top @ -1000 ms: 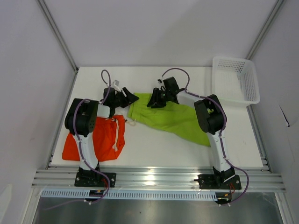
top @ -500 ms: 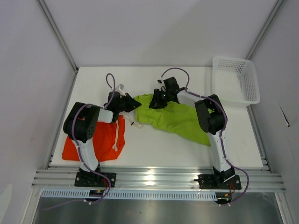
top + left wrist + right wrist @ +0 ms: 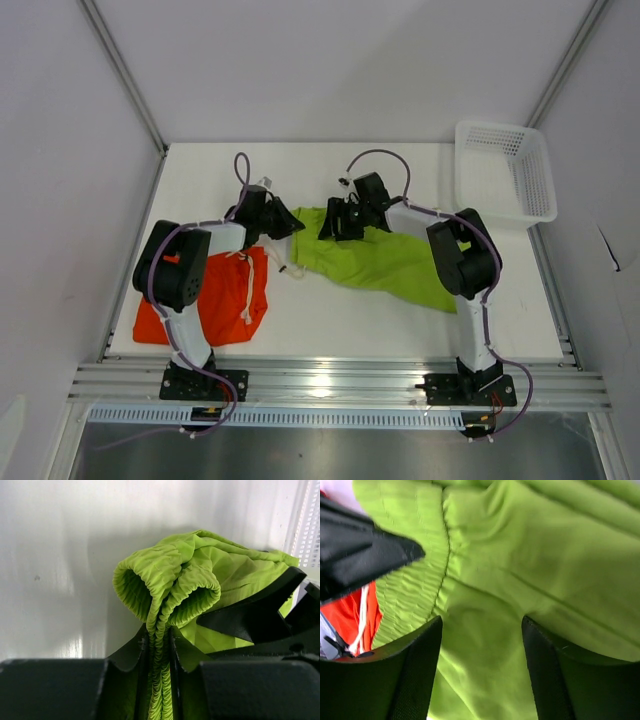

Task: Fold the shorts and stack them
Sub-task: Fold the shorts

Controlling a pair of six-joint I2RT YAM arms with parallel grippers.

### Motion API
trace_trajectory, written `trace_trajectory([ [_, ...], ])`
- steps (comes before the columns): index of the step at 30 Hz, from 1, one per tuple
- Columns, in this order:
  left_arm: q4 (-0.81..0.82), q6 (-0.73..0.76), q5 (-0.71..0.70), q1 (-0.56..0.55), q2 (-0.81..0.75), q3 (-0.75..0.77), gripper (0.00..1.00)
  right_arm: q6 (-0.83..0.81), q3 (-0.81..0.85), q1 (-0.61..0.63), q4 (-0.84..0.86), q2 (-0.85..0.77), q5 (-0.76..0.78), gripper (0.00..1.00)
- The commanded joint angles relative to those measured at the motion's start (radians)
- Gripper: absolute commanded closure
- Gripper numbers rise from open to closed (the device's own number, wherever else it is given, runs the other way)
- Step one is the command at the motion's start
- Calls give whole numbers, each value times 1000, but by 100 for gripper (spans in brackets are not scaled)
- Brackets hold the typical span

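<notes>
The lime green shorts [image 3: 385,258] lie spread across the middle of the table, waistband end to the left. My left gripper [image 3: 283,224] is shut on the bunched elastic waistband [image 3: 161,645], which stands up in a fold between the jaws. My right gripper [image 3: 336,222] hovers just over the green fabric [image 3: 520,570] near the waistband. It is open, its two fingers [image 3: 415,665] wide apart with cloth lying under the gap. The orange-red shorts [image 3: 228,298], with a white drawstring [image 3: 362,615], lie flat at the front left, partly under my left arm.
A white mesh basket [image 3: 505,170] stands at the back right corner; its edge [image 3: 307,525] shows in the left wrist view. The right gripper's black finger [image 3: 250,615] sits close beside my left jaws. Grey walls enclose the table.
My left gripper moved right onto the green waistband and shut on it. My right gripper's jaws widened over the fabric. The green shorts bunched slightly at the left end.
</notes>
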Motion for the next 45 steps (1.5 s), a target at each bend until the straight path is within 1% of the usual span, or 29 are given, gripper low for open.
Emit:
trace_trajectory([
  [1,-104,-19,-28,-6,-39,51,100,-31,-90,12,31,-68,82,31],
  [6,-129,2,-25,-6,-55,66,100,-42,-133,11,53,-113,116,30],
  [9,-212,56,-36,5,-49,123,100,-42,-171,-3,79,-161,115,30],
  [10,-269,70,-28,19,-43,158,100,-45,-184,-6,71,-173,119,31],
  [14,-385,132,-8,54,-15,264,100,-62,-201,-17,24,-223,128,46],
  [15,-414,152,-11,65,-13,285,100,-58,-208,-27,22,-228,93,51],
  [17,-448,183,-22,70,-9,313,100,-27,-237,-40,37,-237,37,57],
  [18,-487,220,-28,71,-4,360,100,-18,-245,-53,59,-243,-40,58],
  [19,-515,240,-33,71,13,379,100,-4,-245,-63,57,-240,-81,60],
  [20,-538,270,-40,71,22,440,100,-1,-219,-66,47,-234,-124,66],
  [21,-581,283,-43,71,34,457,100,-7,-195,-66,-1,-207,-220,69],
  [22,-591,295,-40,71,59,471,100,-14,-166,-64,-34,-190,-273,73],
  [23,-618,315,-31,71,71,515,100,-22,-117,-63,-77,-155,-324,79],
  [24,-632,321,-33,71,82,531,100,-19,-98,-61,-90,-135,-426,83],
  [25,-643,326,-37,71,100,552,100,-6,-78,-61,-107,-112,-463,90],
  [26,-655,330,-43,71,105,558,100,11,-26,-63,-166,-87,-488,100],
  [28,-667,335,-57,71,112,583,100,19,-1,-58,-184,-29,-536,100],
  [30,-702,349,-69,71,123,600,100,48,23,-58,-196,-3,-539,100],
  [31,-724,355,-80,71,131,644,100,68,26,-64,-185,26,-550,100],
  [32,-767,370,-89,71,145,662,100,115,29,-67,-161,45,-595,100],
  [35,-842,401,-109,71,166,764,100,142,71,-73,-174,121,-671,100],
  [41,-942,442,-171,71,160,883,100,170,103,-69,-213,206,-714,100],
  [43,-960,458,-178,71,158,903,100,169,112,-64,-231,227,-709,100],
  [45,-994,468,-189,68,158,943,100,195,105,-52,-207,249,-688,100],
])
